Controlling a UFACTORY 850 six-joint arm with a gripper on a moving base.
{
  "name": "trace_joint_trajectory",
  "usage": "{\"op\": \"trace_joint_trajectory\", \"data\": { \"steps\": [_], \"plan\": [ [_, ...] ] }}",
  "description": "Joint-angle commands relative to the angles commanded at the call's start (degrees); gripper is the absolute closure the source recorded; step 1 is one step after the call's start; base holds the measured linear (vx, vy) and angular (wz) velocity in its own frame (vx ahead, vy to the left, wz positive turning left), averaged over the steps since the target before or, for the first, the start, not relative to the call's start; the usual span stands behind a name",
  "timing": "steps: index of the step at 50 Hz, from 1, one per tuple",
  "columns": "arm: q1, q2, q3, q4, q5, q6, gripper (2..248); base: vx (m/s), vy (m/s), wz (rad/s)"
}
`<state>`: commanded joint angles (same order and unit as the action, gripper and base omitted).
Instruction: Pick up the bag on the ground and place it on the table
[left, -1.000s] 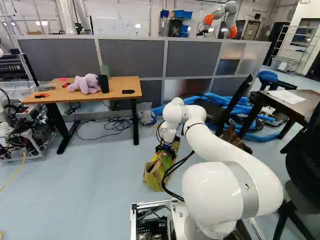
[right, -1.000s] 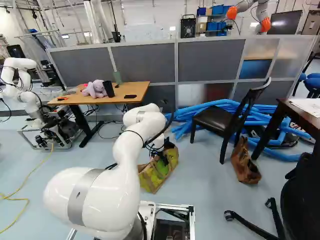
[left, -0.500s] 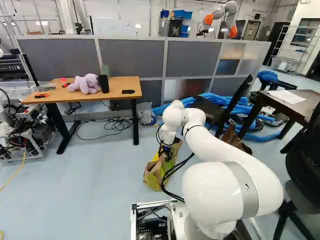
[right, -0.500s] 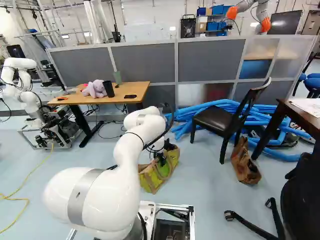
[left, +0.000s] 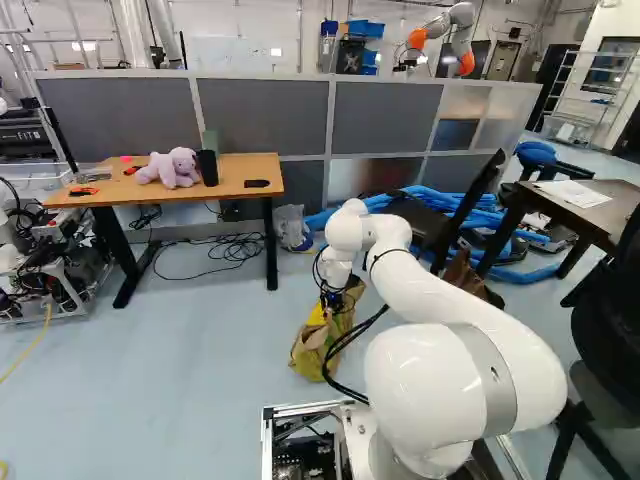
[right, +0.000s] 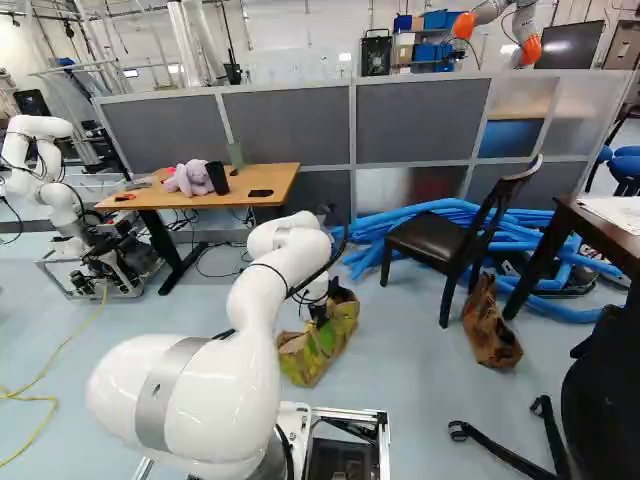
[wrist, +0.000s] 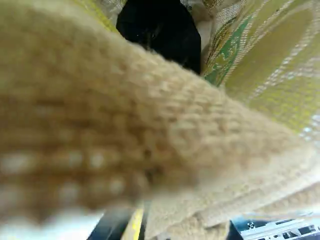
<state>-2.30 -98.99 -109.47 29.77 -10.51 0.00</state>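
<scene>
At the end of the arm, my gripper (right: 318, 313) points down at the upper part of the tan and yellow-green bag (right: 308, 357), which stands on the floor ahead of the base. In the wrist view my gripper (wrist: 177, 231) is shut on the bag, with folded tan fabric (wrist: 187, 227) between its partly hidden fingers. More of the woven cloth lies close across the camera, and a dark thing shows beyond it. The table (left: 225, 180) with the wooden top stands farther back and to the left in both base views.
A purple plush toy (left: 172, 168), a black cup (left: 207, 167) and small items are on the table. A dark chair (right: 440, 238), blue tubes (right: 375, 240) and a brown bag (right: 490, 330) lie to the right. Another robot (right: 45, 170) stands at the left.
The gripper has shut on the bag's fabric, and the bag's upper part is drawn together and slightly shifted. The arm has dipped a little; the base has stayed put.
</scene>
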Motion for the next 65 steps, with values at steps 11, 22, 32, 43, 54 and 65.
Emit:
{"op": "trace_joint_trajectory", "data": {
  "steps": [11, 22, 32, 43, 54, 65],
  "plan": [
    [0.00, 2.46, 2.60, 0.00, 0.00, 0.00, 229, 0.000, 0.000, 0.000],
    [0.00, 4.95, 5.17, 0.00, 0.00, 0.00, 229, 0.000, 0.000, 0.000],
    [0.01, 7.19, 7.43, 0.00, 0.00, 0.00, 229, 0.000, 0.000, 0.000],
    [0.01, 9.62, 9.83, 0.00, 0.00, 0.00, 229, 0.000, 0.000, 0.000],
    [0.01, 12.03, 12.16, 0.00, 0.00, 0.00, 229, 0.000, 0.000, 0.000],
    [0.01, 14.42, 14.41, 0.00, 0.00, 0.00, 229, 0.000, 0.000, 0.000]
  ]
}}
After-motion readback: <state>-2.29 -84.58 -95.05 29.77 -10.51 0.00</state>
